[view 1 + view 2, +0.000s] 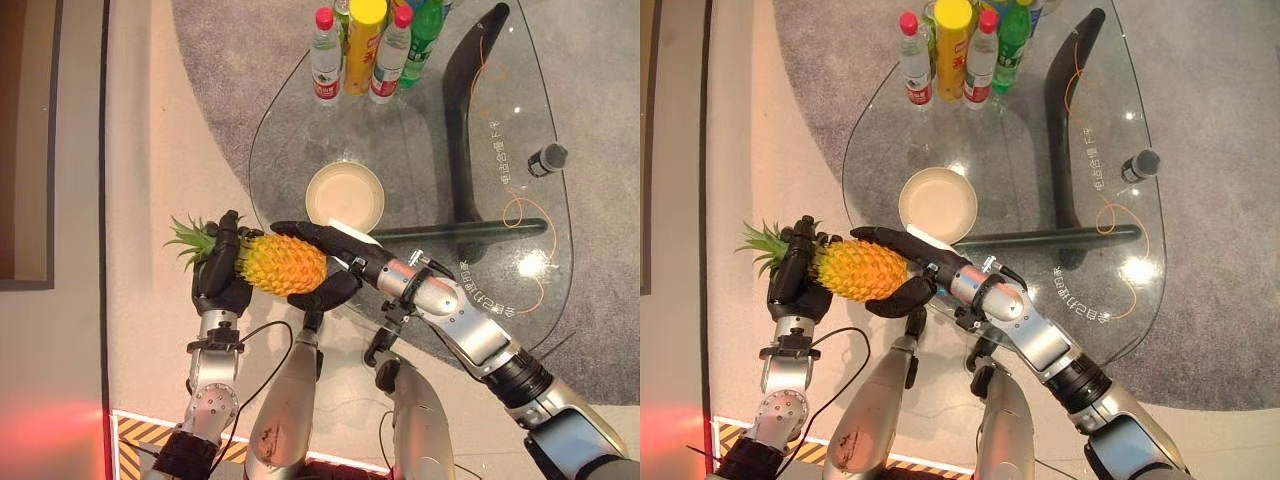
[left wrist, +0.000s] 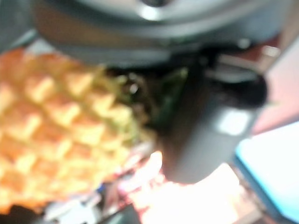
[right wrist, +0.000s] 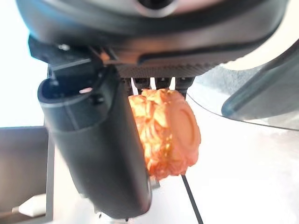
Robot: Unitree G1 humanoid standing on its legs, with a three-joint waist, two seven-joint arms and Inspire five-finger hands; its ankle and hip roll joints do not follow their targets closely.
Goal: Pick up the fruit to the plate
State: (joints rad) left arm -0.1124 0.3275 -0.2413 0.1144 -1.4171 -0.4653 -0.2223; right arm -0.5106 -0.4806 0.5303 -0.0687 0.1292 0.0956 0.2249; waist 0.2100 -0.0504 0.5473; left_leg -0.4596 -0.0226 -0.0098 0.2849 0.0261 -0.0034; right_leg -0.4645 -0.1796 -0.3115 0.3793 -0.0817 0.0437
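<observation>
From the eye views, the pineapple [image 1: 283, 263] is held up in the air over the glass bench's [image 1: 470, 120] near edge, just short of the plate [image 1: 345, 196]. The left hand [image 1: 220, 275] is curling round its leafy end, and the right hand [image 1: 325, 262] is open by its body. Bottles [image 1: 368, 45] are standing at the far edge. In the right wrist view, fingers [image 3: 100, 154] are open beside the fruit.

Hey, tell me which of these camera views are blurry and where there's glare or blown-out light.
Left wrist view: soft throughout, the pineapple smeared, a blown-out white patch low down. Right wrist view: the pineapple's base is fairly crisp, the right hand up close blurred, background washed white. Left eye view: sharp, with a bright glare spot on the glass table and a red glow in the lower corner.
</observation>
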